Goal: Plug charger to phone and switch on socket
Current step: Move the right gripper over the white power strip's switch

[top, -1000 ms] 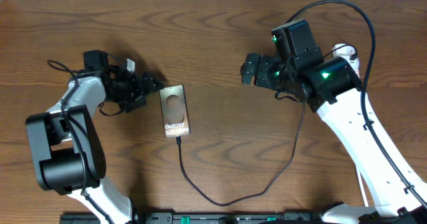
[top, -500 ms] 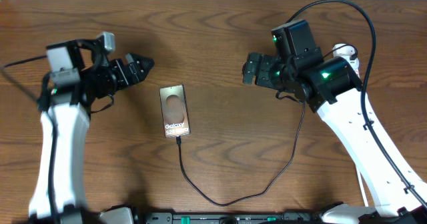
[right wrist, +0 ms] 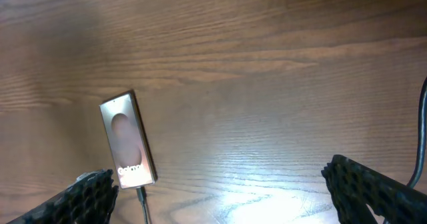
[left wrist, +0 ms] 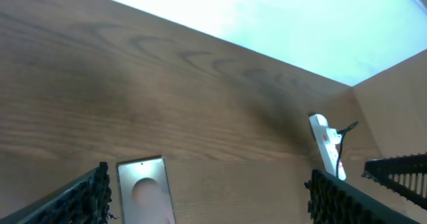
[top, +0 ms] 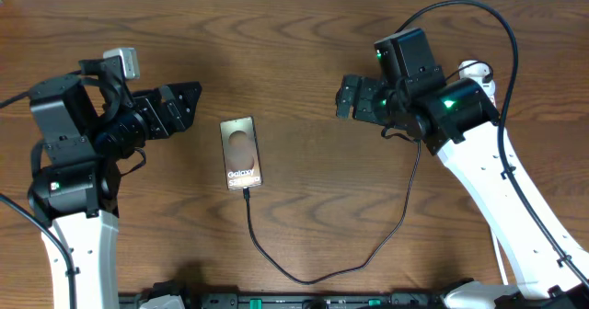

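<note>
The phone (top: 242,153) lies flat on the wooden table, lettering toward the near edge. It also shows in the left wrist view (left wrist: 143,187) and the right wrist view (right wrist: 128,139). The charger (top: 304,278) is a thin black cable whose plug tip (right wrist: 140,192) sits at the phone's bottom edge. It loops toward the front and runs up to the right arm. My left gripper (top: 177,107) is open and empty, left of the phone and apart from it. My right gripper (top: 347,96) is open and empty, right of the phone. The socket (left wrist: 325,144) is mostly hidden behind the right arm (top: 473,70).
The table's far edge meets a white wall (left wrist: 267,17). A thick black robot cable (top: 479,15) arches over the right arm. Bare wood (top: 304,143) lies between the phone and the right gripper.
My left arm has pulled back to the left and risen away from the phone, its gripper now well clear of it. The right arm, phone and cable have not moved.
</note>
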